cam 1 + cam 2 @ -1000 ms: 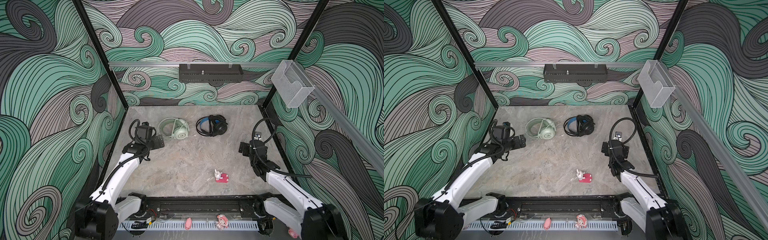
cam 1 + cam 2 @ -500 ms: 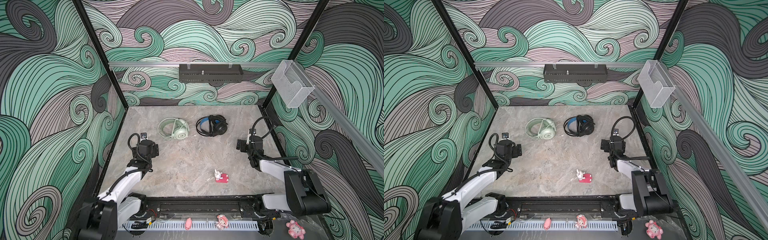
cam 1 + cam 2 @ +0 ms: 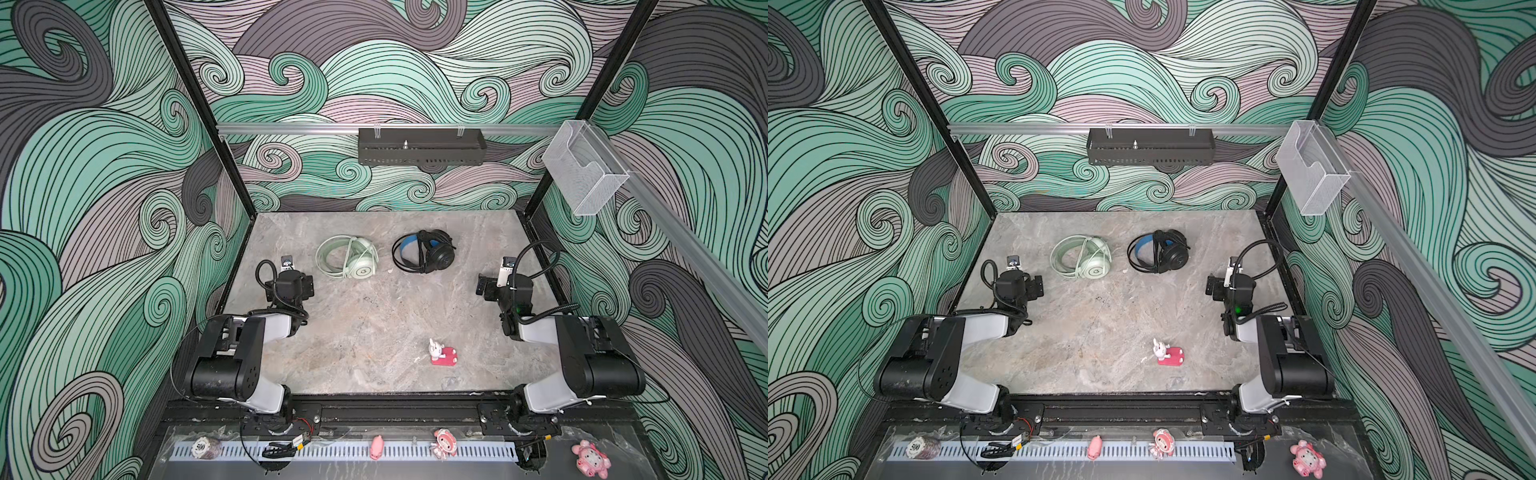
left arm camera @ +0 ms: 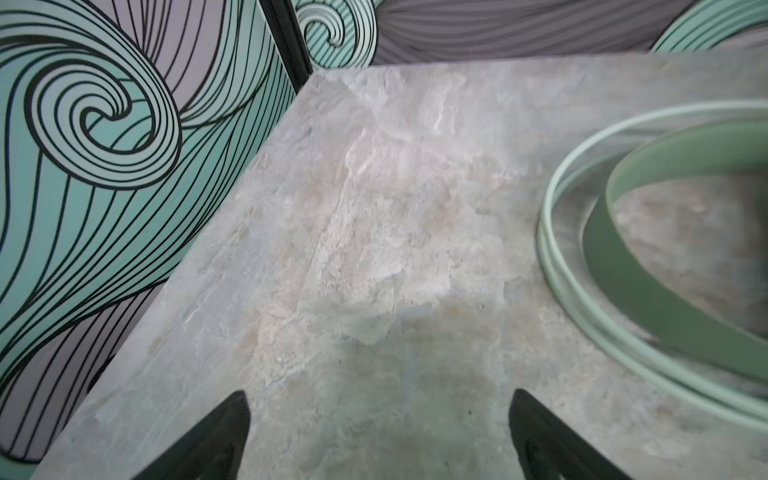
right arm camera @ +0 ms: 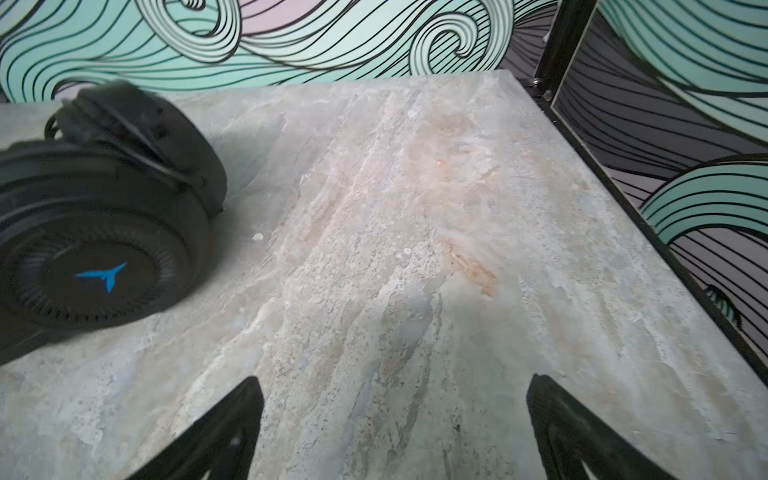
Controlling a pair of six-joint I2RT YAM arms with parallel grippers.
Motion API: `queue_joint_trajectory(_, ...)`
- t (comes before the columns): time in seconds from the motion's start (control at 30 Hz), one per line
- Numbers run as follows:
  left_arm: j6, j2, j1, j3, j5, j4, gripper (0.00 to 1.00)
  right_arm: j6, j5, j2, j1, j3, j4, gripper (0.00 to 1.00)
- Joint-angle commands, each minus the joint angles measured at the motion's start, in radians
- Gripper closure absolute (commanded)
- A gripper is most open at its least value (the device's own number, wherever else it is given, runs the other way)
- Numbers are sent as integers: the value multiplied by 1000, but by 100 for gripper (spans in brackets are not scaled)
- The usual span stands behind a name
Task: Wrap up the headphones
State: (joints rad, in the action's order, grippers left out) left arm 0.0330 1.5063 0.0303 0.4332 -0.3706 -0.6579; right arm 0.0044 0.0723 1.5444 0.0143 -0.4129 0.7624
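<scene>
Two headphones lie at the back of the stone table. The pale mint-green pair has its whitish cable looped round it. The black pair with a blue inner band lies to its right, black cable coiled round it. My left gripper stands open just front-left of the mint pair, whose band shows in the left wrist view, nothing between its fingertips. My right gripper is open, front-right of the black earcup, over bare table.
A red toy with a white rabbit sits on the table near the front right. A black shelf hangs on the back rail and a white wire-mesh box on the right rail. Small figurines line the front ledge.
Both arms have folded back, their elbows rising as the grippers came lower. The left gripper has drawn a little toward the front. Neither pair of headphones has moved.
</scene>
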Motion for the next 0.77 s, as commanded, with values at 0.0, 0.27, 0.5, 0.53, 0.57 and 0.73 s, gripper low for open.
queue_joint_trajectory(0.0,4,52,-20,-2,67,-135,1,-34,-25,-4,12,-4,55,1)
queue_joint_trajectory(0.27,31,21,-36,21,97,-40,1,-35,-26,-7,12,5,75,1)
queue_joint_trajectory(0.5,33,17,-36,23,98,-29,1,-35,-25,-7,12,5,75,1)
queue_joint_trajectory(0.53,33,17,-37,23,99,-30,1,-35,-25,-6,12,6,76,1)
queue_joint_trajectory(0.57,34,16,-36,22,99,-29,1,-35,-27,-3,13,0,69,1)
queue_joint_trajectory(0.73,33,17,-35,21,98,-32,1,-35,-26,-8,12,3,70,1)
